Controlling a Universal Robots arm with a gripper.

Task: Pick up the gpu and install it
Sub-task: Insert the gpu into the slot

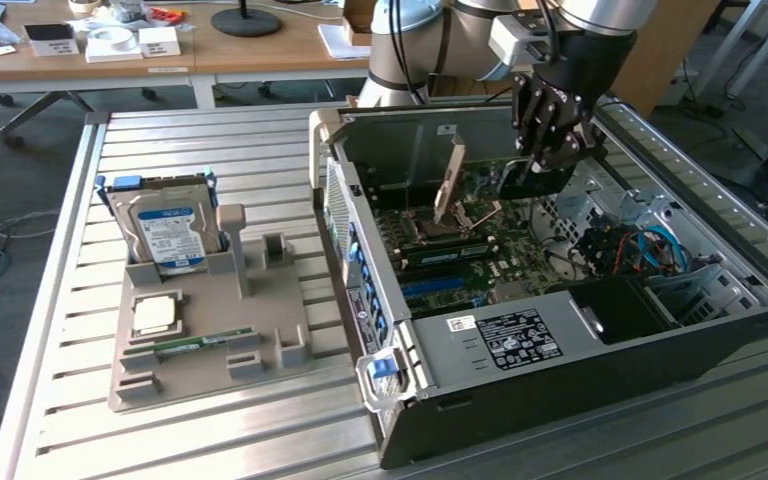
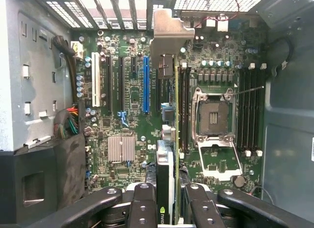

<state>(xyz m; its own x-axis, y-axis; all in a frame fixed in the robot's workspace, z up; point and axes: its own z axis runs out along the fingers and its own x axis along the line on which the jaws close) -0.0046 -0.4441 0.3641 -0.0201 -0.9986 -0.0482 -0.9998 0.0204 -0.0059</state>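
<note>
Gripper (image 1: 551, 160) hangs inside the open computer case (image 1: 558, 400), in the upper middle of the exterior view, with its black fingers (image 2: 143, 204) clamped on either side of the gpu (image 2: 165, 174). The card stands on edge between the jaws, over the green motherboard (image 1: 451, 260). Its silvery bracket (image 1: 454, 168) points away from the gripper toward the case's back wall, a little to the frame's left of the fingers.

From the wrist camera the gpu is seen edge-on, its bracket at the far end near the vented rear panel. It lies over the board between the long blue slot (image 2: 145, 86) and the empty CPU socket (image 2: 212, 117). Whether its lower edge touches any slot I cannot tell.

On the slatted metal table (image 1: 224, 150), in the left half of the exterior view and well apart from the case, sits a grey holder (image 1: 271, 345). A hard drive (image 1: 168, 235) with a blue label stands upright at its back, and a green memory stick (image 1: 204, 344) lies flat near its front.
</note>
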